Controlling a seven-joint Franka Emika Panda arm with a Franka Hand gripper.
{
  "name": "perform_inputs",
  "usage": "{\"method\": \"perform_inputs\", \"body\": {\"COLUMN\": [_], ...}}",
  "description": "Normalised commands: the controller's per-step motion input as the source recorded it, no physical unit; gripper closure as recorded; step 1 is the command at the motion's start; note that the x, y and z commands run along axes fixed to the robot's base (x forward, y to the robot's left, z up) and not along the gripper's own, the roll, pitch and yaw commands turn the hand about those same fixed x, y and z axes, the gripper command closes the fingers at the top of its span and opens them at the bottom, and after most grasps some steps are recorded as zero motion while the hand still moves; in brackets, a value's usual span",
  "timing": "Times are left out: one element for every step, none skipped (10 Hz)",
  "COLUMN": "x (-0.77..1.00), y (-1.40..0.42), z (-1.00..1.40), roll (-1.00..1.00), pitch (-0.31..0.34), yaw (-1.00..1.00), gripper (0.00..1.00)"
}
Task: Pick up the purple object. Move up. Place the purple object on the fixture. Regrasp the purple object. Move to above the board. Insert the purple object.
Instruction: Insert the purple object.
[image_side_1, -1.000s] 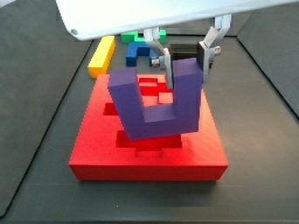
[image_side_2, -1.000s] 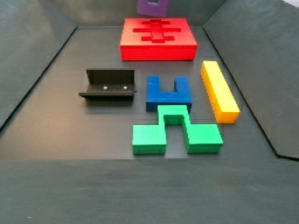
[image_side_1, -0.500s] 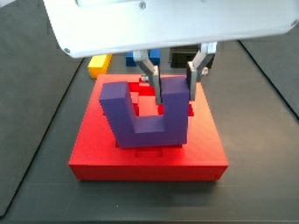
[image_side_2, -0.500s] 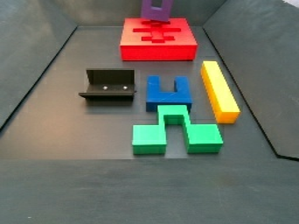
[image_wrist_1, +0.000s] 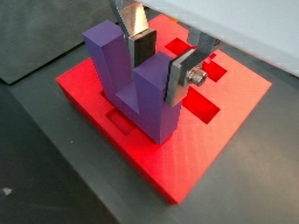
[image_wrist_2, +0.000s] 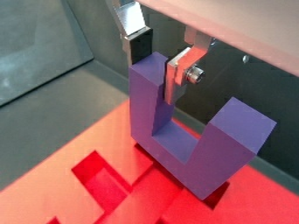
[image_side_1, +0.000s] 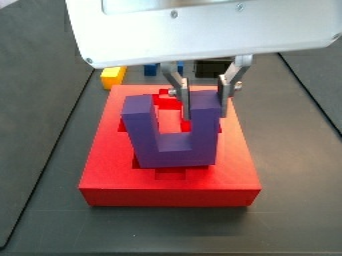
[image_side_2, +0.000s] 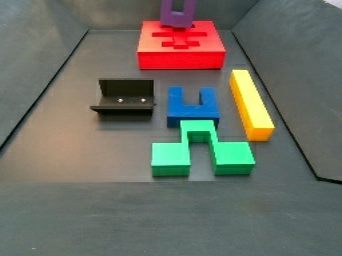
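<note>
The purple object (image_side_1: 167, 135) is a U-shaped block, prongs up and base down. My gripper (image_side_1: 201, 90) is shut on one prong; both wrist views show a silver finger (image_wrist_1: 181, 77) (image_wrist_2: 177, 74) on each side of that prong. The block (image_wrist_1: 122, 79) (image_wrist_2: 193, 131) hangs low over one end of the red board (image_side_1: 107, 175) (image_wrist_1: 205, 153) (image_wrist_2: 47, 188), above its cutouts. I cannot tell whether its base touches the board. In a side view the block (image_side_2: 175, 12) shows at the far end over the board (image_side_2: 154, 57). The black fixture (image_side_2: 123, 98) stands empty.
A blue U-block (image_side_2: 191, 105), a green block (image_side_2: 201, 150) and a yellow bar (image_side_2: 250, 102) lie on the dark floor between the board and the near edge. The yellow bar (image_side_1: 114, 73) also shows behind the board. Sloped walls ring the floor.
The gripper has turned the purple object from tilted to upright and brought it down closer to the board's cutouts. The other pieces have not moved.
</note>
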Motion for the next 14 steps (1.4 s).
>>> {"method": "perform_inputs", "body": {"x": [-0.06, -0.11, -0.08, 0.00, 0.03, 0.18, 0.38, 0.61, 0.75, 0.77, 0.74, 0.81, 0.85, 0.75], "y": [0.10, 0.05, 0.01, 0.00, -0.07, -0.19, -0.24, -0.25, -0.23, -0.10, -0.03, 0.00, 0.14, 0.36], "z": [-0.13, -0.11, -0.10, -0.08, -0.15, -0.20, -0.31, -0.42, -0.43, -0.45, -0.45, -0.49, -0.39, -0.29], "roll": [0.00, 0.00, 0.00, 0.00, 0.13, 0.19, 0.17, 0.16, 0.13, 0.08, 0.06, 0.04, 0.00, -0.16], "pitch": [0.053, 0.027, 0.019, 0.033, 0.041, 0.056, 0.074, 0.099, 0.107, 0.091, 0.079, 0.080, 0.107, 0.117], "yaw": [0.00, 0.00, 0.00, 0.00, 0.00, 0.00, 0.00, 0.00, 0.00, 0.07, 0.13, 0.18, 0.13, 0.00], "gripper": [1.00, 1.00, 1.00, 1.00, 1.00, 1.00, 1.00, 1.00, 1.00, 1.00, 1.00, 1.00, 1.00, 1.00]}}
